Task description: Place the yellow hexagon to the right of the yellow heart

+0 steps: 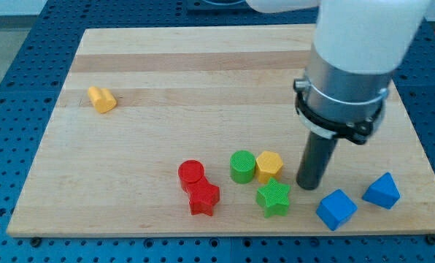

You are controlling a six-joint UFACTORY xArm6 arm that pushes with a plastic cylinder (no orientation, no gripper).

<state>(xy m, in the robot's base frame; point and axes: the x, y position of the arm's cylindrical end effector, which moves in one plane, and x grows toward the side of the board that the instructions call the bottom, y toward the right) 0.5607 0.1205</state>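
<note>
Camera view. Yellow hexagon [268, 166] at 5 o'clock on the wooden board [203, 66], touching green cylinder [241, 166]; yellow heart [101, 98] far off at 10 o'clock. My tip [310, 186] just beside hexagon at its 3 o'clock. No jaws: bare rod, nothing held. Approach step; next, long push toward 10 o'clock, clear of the cylinder.

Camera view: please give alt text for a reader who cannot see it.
My tip rests on a wooden board just right of the yellow hexagon, which touches a green cylinder. The yellow heart lies far off at the view's upper left. Nearby: green star, red cylinder, red star, two blue blocks.
</note>
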